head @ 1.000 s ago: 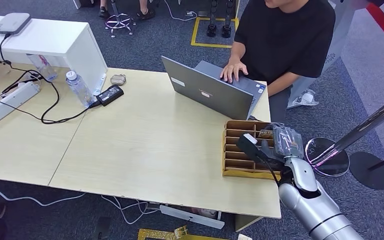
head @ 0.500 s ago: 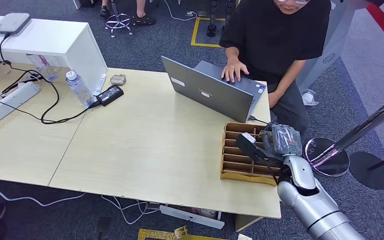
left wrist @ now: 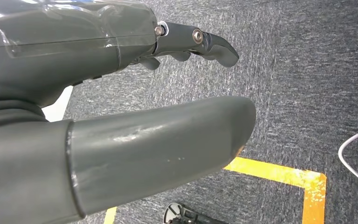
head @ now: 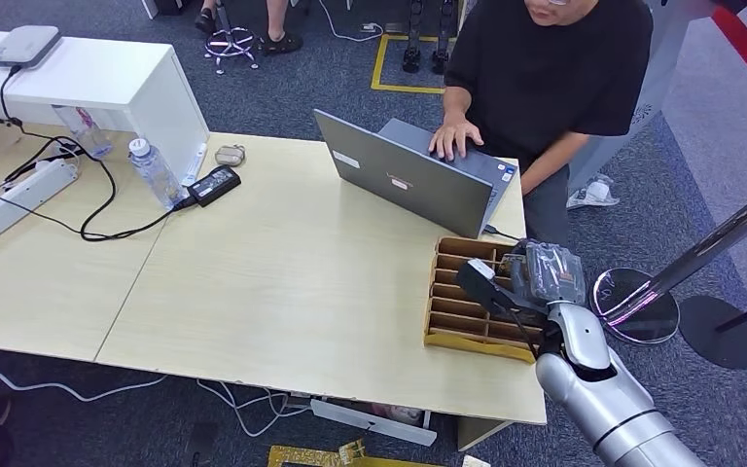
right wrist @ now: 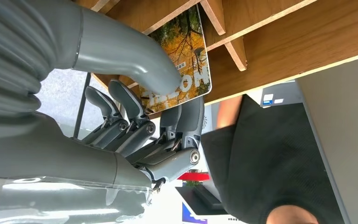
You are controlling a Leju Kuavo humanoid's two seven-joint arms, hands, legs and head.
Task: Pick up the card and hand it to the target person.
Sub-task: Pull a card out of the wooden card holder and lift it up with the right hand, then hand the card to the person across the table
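Note:
The card (right wrist: 186, 56), printed with an autumn tree picture, stands in a slot of the wooden card rack (head: 457, 306) on the table's right end. My right hand (head: 535, 274) is at the rack's far right side. In the right wrist view its thumb (right wrist: 135, 56) presses on the card's face and its fingers (right wrist: 186, 116) curl behind the card's free edge, so it pinches the card. The person (head: 545, 78) in a black shirt stands behind the table with one hand on the laptop (head: 399, 180). My left hand (left wrist: 121, 93) hangs over dark carpet, fingers apart, holding nothing.
A water bottle (head: 153, 172), a power adapter (head: 214, 184) and a power strip (head: 15, 199) with cables lie on the table's left part. A white shelf unit (head: 107, 78) stands at the back left. A stanchion base (head: 635, 304) sits on the floor right of the rack.
My right hand has shifted slightly left, and the rack has slid a little left with it. The person still leans over behind the laptop.

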